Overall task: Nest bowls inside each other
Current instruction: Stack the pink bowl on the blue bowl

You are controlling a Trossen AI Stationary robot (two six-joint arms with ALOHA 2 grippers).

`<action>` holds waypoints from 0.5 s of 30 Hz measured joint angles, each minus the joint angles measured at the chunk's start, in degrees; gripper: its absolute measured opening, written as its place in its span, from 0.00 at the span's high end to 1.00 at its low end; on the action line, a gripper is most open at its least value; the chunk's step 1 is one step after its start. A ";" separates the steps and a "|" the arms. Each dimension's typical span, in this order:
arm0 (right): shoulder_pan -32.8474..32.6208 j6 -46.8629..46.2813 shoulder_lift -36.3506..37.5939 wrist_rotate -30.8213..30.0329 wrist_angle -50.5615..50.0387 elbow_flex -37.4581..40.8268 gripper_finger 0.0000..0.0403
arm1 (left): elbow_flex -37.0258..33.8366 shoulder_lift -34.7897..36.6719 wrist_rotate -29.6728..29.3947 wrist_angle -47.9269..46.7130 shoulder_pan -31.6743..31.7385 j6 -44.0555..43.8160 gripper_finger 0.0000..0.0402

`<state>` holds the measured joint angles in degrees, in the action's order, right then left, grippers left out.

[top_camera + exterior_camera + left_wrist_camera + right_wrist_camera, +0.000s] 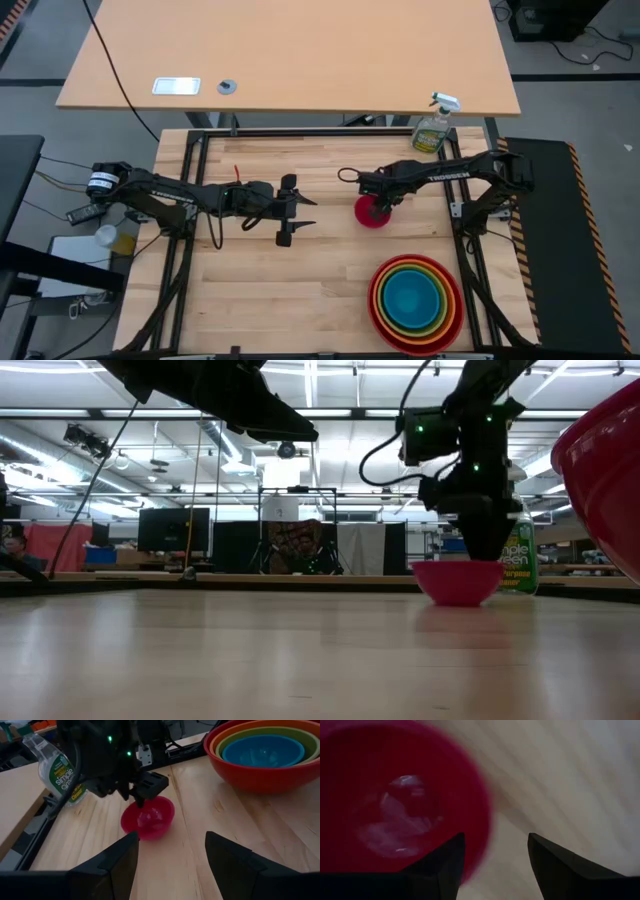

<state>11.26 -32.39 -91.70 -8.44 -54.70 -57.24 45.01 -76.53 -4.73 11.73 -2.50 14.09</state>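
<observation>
The small magenta-pink bowl (372, 213) (457, 580) stands upright on its base on the wooden table, right of centre. My right gripper (495, 837) (383, 200) points down over it and is open. One finger hangs over the bowl's inside and the other outside its rim (487, 820); I see no touch. The red, orange, lime green and blue bowls (415, 295) (262, 750) sit nested at the near right. My left gripper (300, 212) (172, 840) hovers open at mid-table, pointing toward the pink bowl (148, 820).
A green spray bottle (433, 130) (60, 770) stands at the table's far right corner, behind the pink bowl. A black frame (320, 132) runs around the table's edges. Bare wood lies between the pink bowl and the nested stack.
</observation>
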 joint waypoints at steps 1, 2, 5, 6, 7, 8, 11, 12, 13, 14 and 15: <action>0.23 0.31 0.00 1.40 2.04 1.00 0.45 | 0.00 0.00 0.00 -0.01 0.00 -0.01 0.42; 0.25 0.53 -0.02 2.60 4.25 1.90 0.45 | 0.00 0.00 0.00 0.00 0.00 -0.02 0.42; 0.11 0.24 -0.02 4.44 8.19 3.71 0.48 | 0.00 0.00 0.02 -0.02 0.00 -0.02 0.42; -0.11 -0.27 -0.02 4.44 8.85 4.24 0.49 | 0.00 0.00 0.02 -0.02 0.00 -0.02 0.42; -0.34 -0.75 -0.02 4.17 9.03 4.65 0.51 | 0.00 0.00 0.02 -0.02 0.00 -0.02 0.42; -0.61 -1.14 -0.02 3.61 8.85 4.87 0.53 | 0.00 0.00 0.02 -0.02 0.00 -0.02 0.42; -1.11 -2.65 -0.02 2.46 8.54 5.39 0.63 | 0.00 0.00 0.03 0.00 0.00 0.00 0.42; -1.30 -3.06 -0.02 2.38 8.44 5.43 0.67 | 0.00 0.00 0.04 0.01 0.00 0.00 0.42; -1.43 -3.29 -0.02 2.30 8.41 5.43 0.71 | 0.00 0.00 0.04 0.01 0.00 0.01 0.42; -1.56 -3.36 -0.02 2.30 8.41 5.43 0.76 | 0.00 0.00 0.04 0.00 0.00 0.02 0.42; -1.66 -3.10 -0.01 2.53 8.54 5.36 0.80 | 0.00 0.00 0.04 0.00 0.00 0.02 0.42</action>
<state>9.59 -35.50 -91.71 -5.91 -46.16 -51.88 45.01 -76.53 -4.69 11.73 -2.50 14.11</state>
